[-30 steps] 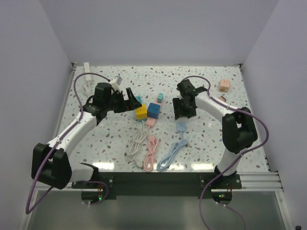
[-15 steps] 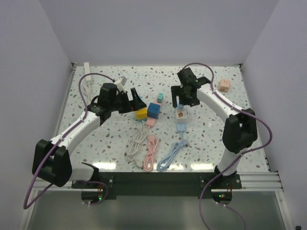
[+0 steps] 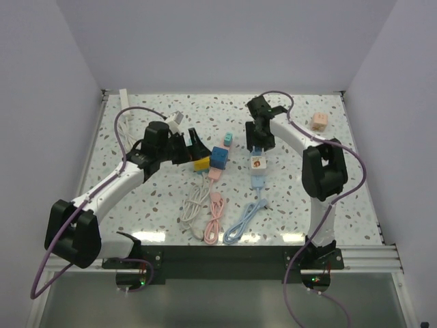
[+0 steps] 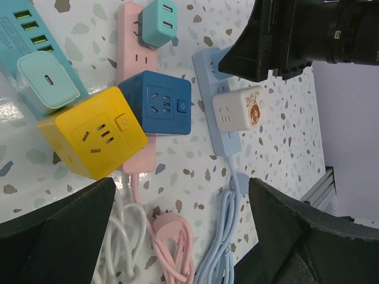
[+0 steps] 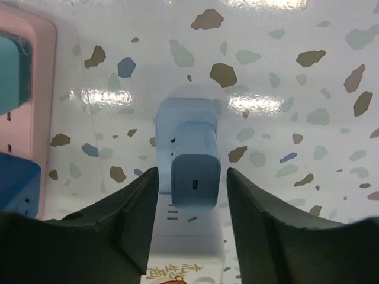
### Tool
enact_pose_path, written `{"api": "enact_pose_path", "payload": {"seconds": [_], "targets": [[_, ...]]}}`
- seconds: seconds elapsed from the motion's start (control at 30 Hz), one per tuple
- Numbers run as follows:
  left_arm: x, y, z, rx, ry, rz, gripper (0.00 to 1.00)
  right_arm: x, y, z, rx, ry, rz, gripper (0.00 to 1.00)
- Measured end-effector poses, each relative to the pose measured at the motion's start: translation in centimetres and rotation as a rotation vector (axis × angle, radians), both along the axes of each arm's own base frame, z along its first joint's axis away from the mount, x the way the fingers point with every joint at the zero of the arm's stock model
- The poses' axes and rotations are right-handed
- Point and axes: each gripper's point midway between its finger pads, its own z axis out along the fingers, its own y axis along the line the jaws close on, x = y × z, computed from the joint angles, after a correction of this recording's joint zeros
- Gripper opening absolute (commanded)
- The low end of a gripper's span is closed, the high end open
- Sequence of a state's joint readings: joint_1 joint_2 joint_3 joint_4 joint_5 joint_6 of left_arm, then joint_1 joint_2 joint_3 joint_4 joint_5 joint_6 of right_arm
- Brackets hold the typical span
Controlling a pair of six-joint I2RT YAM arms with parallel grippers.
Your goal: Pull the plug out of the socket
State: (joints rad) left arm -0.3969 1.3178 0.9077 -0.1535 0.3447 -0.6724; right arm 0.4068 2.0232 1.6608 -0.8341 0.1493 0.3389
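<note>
A light-blue plug (image 5: pixel 195 177) stands in the far end of the light-blue socket strip (image 5: pixel 186 109). My right gripper (image 5: pixel 192 173) straddles it, open, with a narrow gap showing on each side of the plug. A white cartoon-printed plug (image 3: pixel 257 163) sits in the same strip (image 3: pixel 258 181) just nearer me. In the top view the right gripper (image 3: pixel 258 140) points down over the strip's far end. My left gripper (image 3: pixel 194 145) is wide open and empty, hovering beside the yellow cube socket (image 4: pixel 92 133).
A blue cube socket (image 4: pixel 157 109) and a teal plug (image 4: pixel 159 22) sit on the pink strip (image 4: pixel 131 35). A mint charger (image 4: pixel 47 80) is in a teal strip. Coiled white, pink and blue cables (image 3: pixel 217 219) lie nearer me. A peach cube (image 3: pixel 318 121) is far right.
My right gripper has moved from over the white plug toward the strip's far end and now straddles the light-blue plug. The left gripper has edged right toward the yellow cube.
</note>
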Motion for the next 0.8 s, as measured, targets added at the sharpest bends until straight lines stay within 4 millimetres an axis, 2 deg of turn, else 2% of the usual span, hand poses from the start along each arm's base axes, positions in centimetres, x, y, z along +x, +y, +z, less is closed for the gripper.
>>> {"api": "enact_pose_path", "payload": {"seconds": [0.03, 0.07, 0.1, 0.2, 0.27, 0.37, 0.53, 0.6, 0.7, 0.8], "targets": [[-0.1, -0.2, -0.1, -0.001, -0.001, -0.006, 1.00, 0.1, 0.1, -0.1, 0.003, 0.000, -0.004, 0.44], [-0.2, -0.3, -0.1, -0.003, -0.002, -0.012, 1.00, 0.2, 0.1, -0.2, 0.006, -0.002, -0.007, 0.33], [-0.3, -0.5, 0.0, -0.005, -0.003, -0.018, 1.00, 0.2, 0.2, -0.2, 0.007, -0.004, -0.006, 0.28], [-0.6, -1.3, 0.2, -0.014, -0.013, -0.043, 1.00, 0.3, 0.2, -0.3, 0.015, -0.005, -0.018, 0.16], [-0.9, -2.1, 0.2, -0.019, -0.016, -0.063, 1.00, 0.4, 0.1, -0.4, 0.020, -0.004, -0.022, 0.13], [-1.4, -3.3, -0.3, -0.025, -0.005, -0.090, 1.00, 0.3, -0.1, -0.4, 0.030, -0.010, -0.024, 0.00], [-2.3, -5.8, -1.7, -0.009, 0.022, -0.144, 1.00, 0.0, -0.2, 0.0, 0.078, -0.033, -0.013, 0.00], [-2.0, -6.9, -1.8, -0.006, 0.014, -0.158, 1.00, -0.6, -0.4, 0.6, 0.103, -0.041, -0.005, 0.00], [-1.5, -8.6, -2.0, -0.009, -0.009, -0.184, 1.00, -1.8, -0.5, 2.3, 0.162, -0.062, 0.015, 0.00], [-0.6, -9.4, -2.3, 0.000, -0.034, -0.188, 1.00, -3.0, -0.3, 5.1, 0.232, -0.111, 0.054, 0.00]]}}
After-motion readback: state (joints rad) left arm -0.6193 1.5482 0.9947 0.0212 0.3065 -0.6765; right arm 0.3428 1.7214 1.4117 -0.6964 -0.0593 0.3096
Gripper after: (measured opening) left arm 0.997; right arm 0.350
